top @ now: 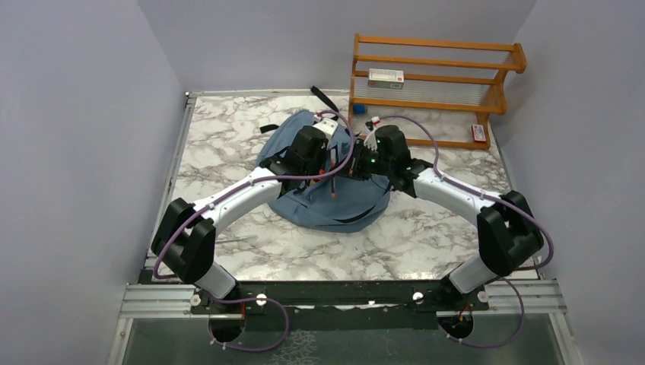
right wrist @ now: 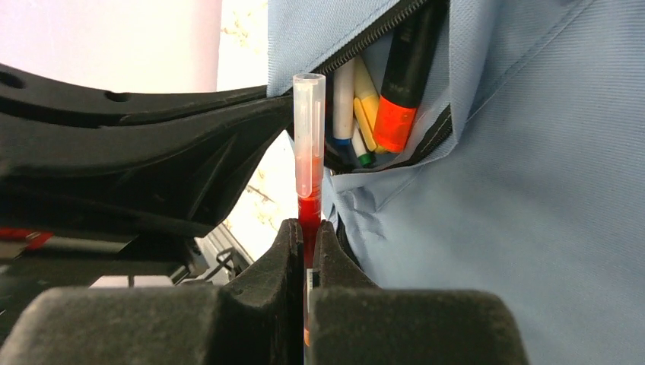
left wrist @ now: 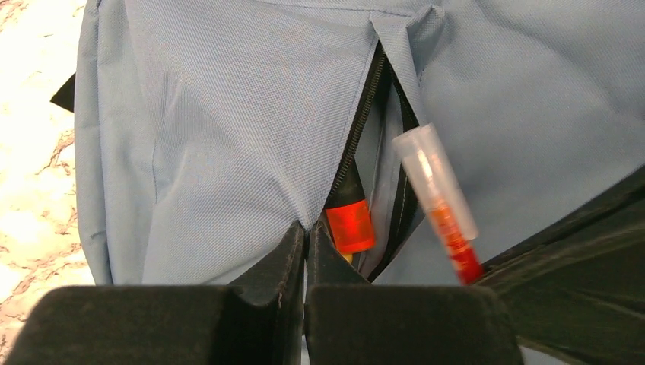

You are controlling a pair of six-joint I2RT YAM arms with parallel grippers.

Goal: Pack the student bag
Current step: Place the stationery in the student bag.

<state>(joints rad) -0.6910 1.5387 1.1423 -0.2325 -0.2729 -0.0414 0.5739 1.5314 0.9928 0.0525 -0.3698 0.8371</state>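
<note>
Right claw (right wrist: 308, 230) pinches red pen (right wrist: 309, 152), tail hidden, beside student bag (right wrist: 532, 198).

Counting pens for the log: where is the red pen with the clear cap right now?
The red pen is clamped upright in the right gripper, just outside the student bag's open pocket, left of the orange marker in the right wrist view.

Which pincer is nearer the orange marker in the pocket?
Left. The left pincer pinches the student bag at its pocket edge, right beside the orange marker; the right pincer, holding a red pen, sits outside the opening, farther off.
</note>
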